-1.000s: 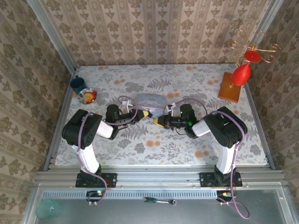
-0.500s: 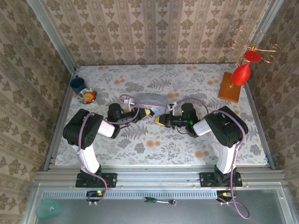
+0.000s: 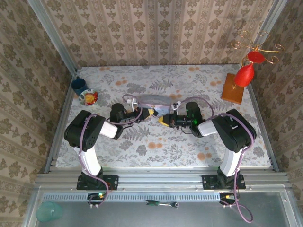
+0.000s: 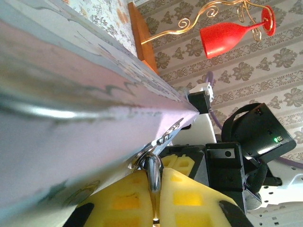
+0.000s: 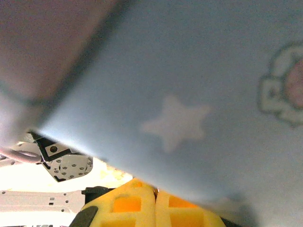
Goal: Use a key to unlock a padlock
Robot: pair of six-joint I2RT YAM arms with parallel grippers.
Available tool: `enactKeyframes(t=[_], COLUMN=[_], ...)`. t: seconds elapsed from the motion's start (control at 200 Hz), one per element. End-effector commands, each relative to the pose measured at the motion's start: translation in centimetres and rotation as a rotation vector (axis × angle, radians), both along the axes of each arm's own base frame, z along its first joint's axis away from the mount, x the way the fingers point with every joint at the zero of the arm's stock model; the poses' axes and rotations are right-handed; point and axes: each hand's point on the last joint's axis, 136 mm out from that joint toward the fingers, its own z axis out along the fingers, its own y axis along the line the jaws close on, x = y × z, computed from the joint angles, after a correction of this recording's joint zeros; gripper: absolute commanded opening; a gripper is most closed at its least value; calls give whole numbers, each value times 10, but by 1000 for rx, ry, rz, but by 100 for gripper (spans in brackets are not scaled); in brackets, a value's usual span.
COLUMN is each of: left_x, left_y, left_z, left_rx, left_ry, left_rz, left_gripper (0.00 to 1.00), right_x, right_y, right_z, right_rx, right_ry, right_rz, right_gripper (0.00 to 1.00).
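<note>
- My left gripper [image 4: 153, 187] is clamped on a thin metal bar that curves at its top into the clasp [image 4: 163, 139] of the pastel tin [image 3: 154, 100]. I take this bar for the shackle of the padlock [image 4: 152, 171], but the lock's body is hidden behind my yellow pads [image 4: 128, 198].
- The padlock hangs at the near edge of the tin, around the middle of the table, between my two grippers.
- From above, my fingers cover that spot, and the lock is too small to pick out there.
- My right gripper [image 5: 155, 201] has its pads pressed together with a hairline seam between them. The tips run up against the blurred tin, so I cannot tell whether anything thin is pinched in them.
- From my left wrist I see the right gripper's yellow fingers facing mine just past the clasp. There is a green light [image 4: 276, 139] on that arm. Beyond it a red stemmed glass [image 4: 231, 37] sits in a gold wire stand [image 4: 189, 26].
- From my right wrist the tin is very close and out of focus, pale blue with a white star [image 5: 175, 125]. A printed figure [image 5: 284, 80] at the right edge is cut off and too blurred to read.
- From above, both arms lie low and the grippers meet nose to nose at the tin's near side. A blue cup [image 3: 78, 85] and a painted dish [image 3: 88, 98] sit at the far left. The stand's wooden base [image 3: 233, 89] is at the far right.
</note>
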Motion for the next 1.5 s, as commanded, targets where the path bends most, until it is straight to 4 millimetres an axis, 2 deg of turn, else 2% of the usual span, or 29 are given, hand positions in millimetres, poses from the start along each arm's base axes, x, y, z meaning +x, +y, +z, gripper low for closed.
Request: enactKeyframes(t=[0.0, 0.385, 0.495, 1.03, 1.145, 1.495], left_x=[-63, -63, -63, -71, -72, -72], left_y=[-30, -32, -33, -41, -41, -43], left_z=[19, 15, 11, 14, 14, 11], left_rx=[-61, -57, -55, -62, -64, -62], left_ry=[-58, -52, -39, -34, -33, -24], left_rz=[-326, -333, -343, -393, -400, -406], left_gripper=[1, 0, 0, 0, 0, 0], right_x=[27, 30, 34, 43, 42, 27], right_y=[-9, -8, -11, -10, -10, 9], right_z=[29, 30, 36, 42, 45, 63], right_rx=[9, 28, 38, -5, -32, -23], right_ry=[-128, -122, -131, -159, -203, -307], right_rz=[-96, -90, -94, -57, -25, 92], right_gripper=[2, 4, 4, 2, 2, 0])
